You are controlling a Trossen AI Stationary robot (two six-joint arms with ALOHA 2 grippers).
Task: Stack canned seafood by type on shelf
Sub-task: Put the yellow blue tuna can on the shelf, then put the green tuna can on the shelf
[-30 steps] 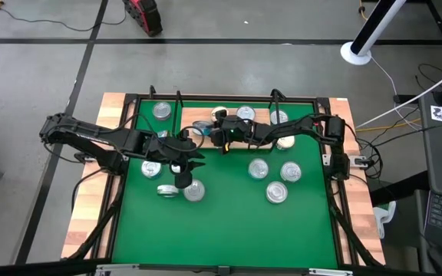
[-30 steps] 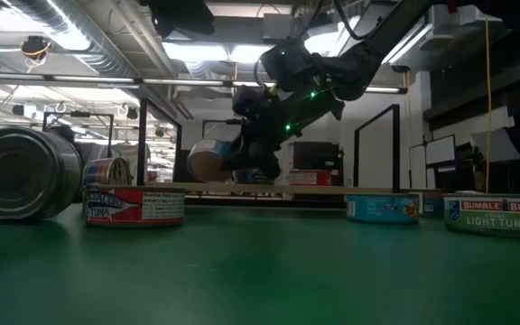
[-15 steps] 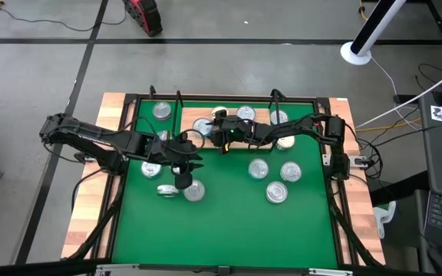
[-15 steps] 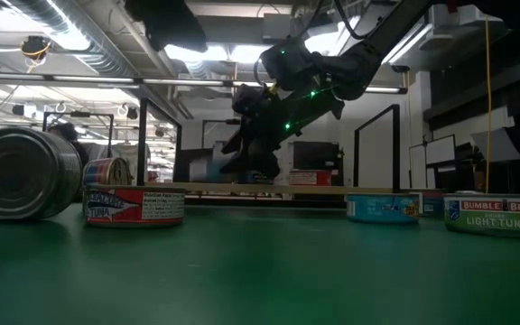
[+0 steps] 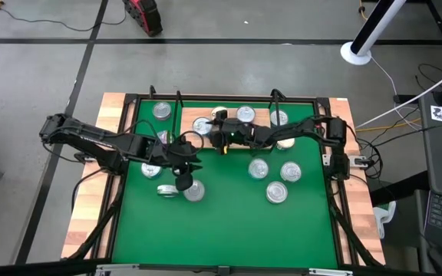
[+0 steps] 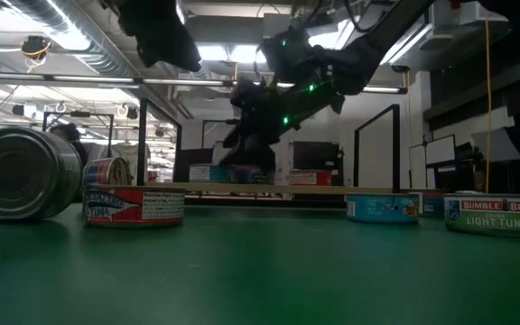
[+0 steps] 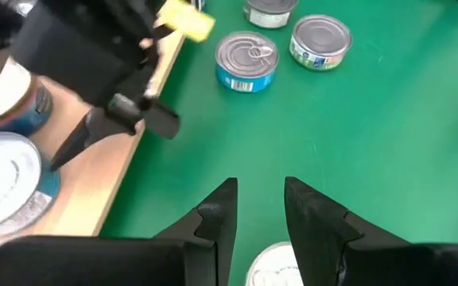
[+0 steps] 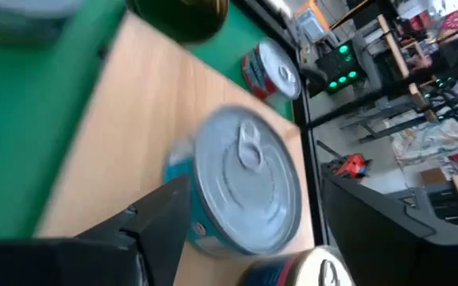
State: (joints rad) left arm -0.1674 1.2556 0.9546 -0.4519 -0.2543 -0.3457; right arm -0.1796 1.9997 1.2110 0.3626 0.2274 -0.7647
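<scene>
Canned seafood tin sits flat on the shelf at twelve o'clock, the right gripper spread apart around it, while the left gripper, fingers slightly parted and empty, hovers over the mat.

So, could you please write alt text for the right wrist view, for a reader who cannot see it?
A blue-labelled tin with a silver pull-tab lid lies on the light wooden shelf, between the open jaws of the right gripper. A second tin sits nearer on the shelf, with green mat beside the board.

Green mat; light-brown shelf; silver-lidded, blue-labelled tin.
</scene>
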